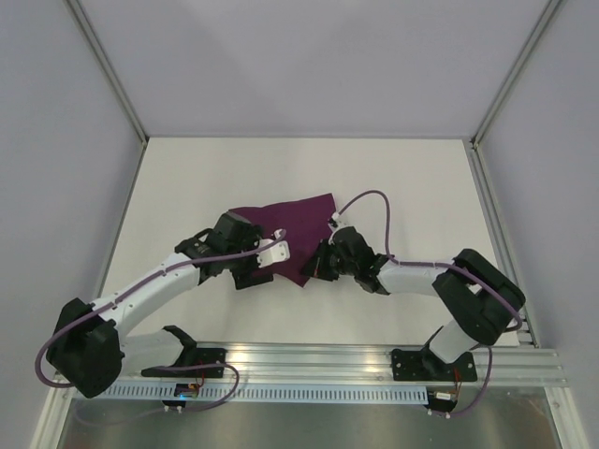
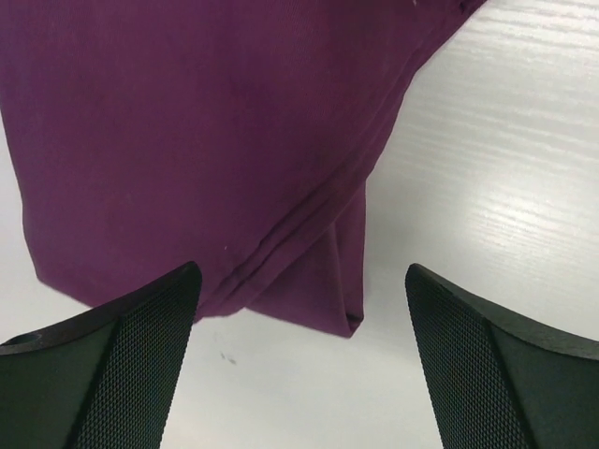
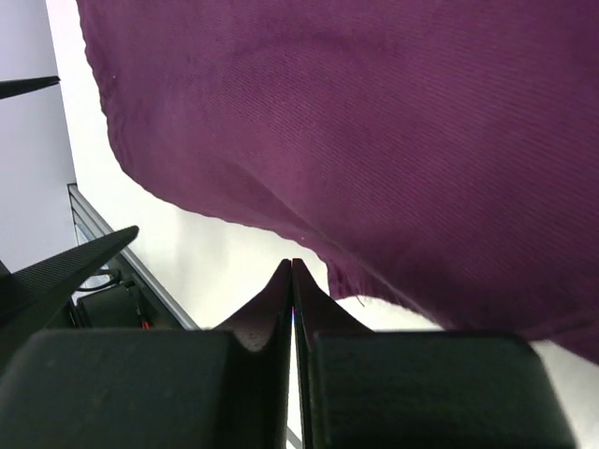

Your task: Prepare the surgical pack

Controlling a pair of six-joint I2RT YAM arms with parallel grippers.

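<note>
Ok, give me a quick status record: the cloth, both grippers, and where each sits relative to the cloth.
cloth: purple cloth, spread mostly flat with a corner folded, lying on the white table between the arms
left gripper: left gripper open, empty, facing the cloth's folded corner
right gripper: right gripper shut, tips at the cloth's edge, no fabric seen between them
cloth held: not by either gripper
</note>
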